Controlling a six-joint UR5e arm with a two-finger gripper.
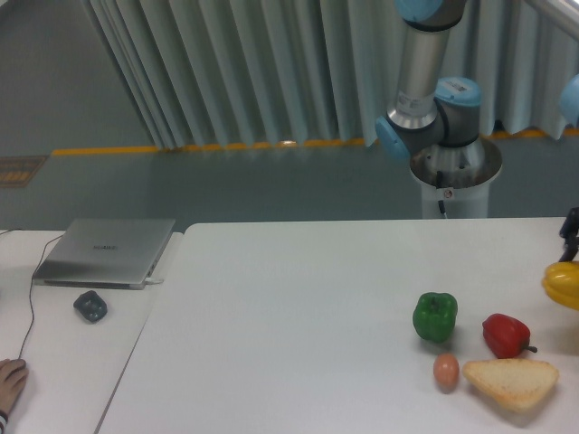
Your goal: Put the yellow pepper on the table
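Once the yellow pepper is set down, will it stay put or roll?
The yellow pepper looks rounded and glossy, so it may rock or roll slightly on the smooth table. The green pepper sits upright, suggesting a lobed base can settle. It is probably slippery in the gripper.

The arm (421, 77) rises from its pedestal behind the table (298, 298). At the right frame edge, the gripper (570, 237) is only partly visible above the yellow pepper (563, 285); its jaw state cannot be determined. On the table lie a green pepper (435, 316), a red pepper (505, 334), an egg (446, 371) and bread (509, 382). A laptop (107, 251) sits on the left desk (63, 362).
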